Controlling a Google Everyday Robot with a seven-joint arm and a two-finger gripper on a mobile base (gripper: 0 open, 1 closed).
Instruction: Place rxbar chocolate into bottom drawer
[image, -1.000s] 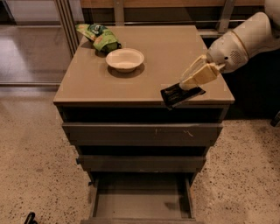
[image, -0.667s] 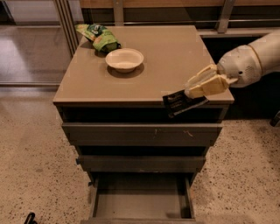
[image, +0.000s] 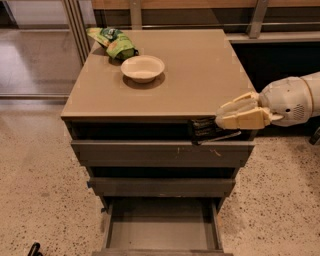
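My gripper (image: 222, 117) reaches in from the right at the front right corner of the cabinet. It is shut on the rxbar chocolate (image: 204, 130), a small black wrapper that hangs just in front of the cabinet top's front edge, above the upper drawer fronts. The bottom drawer (image: 162, 231) stands pulled open at the foot of the cabinet, and its flat grey floor shows bare. The bar is well above it and well to the right of its middle.
On the tan cabinet top (image: 200, 70) a white bowl (image: 143, 67) stands at the back left, with a green chip bag (image: 112, 43) behind it. Two upper drawers (image: 162, 152) stick out a little. Speckled floor surrounds the cabinet; a railing runs behind.
My gripper has carried the bar down and forward, from over the cabinet top's front right corner to in front of its front edge.
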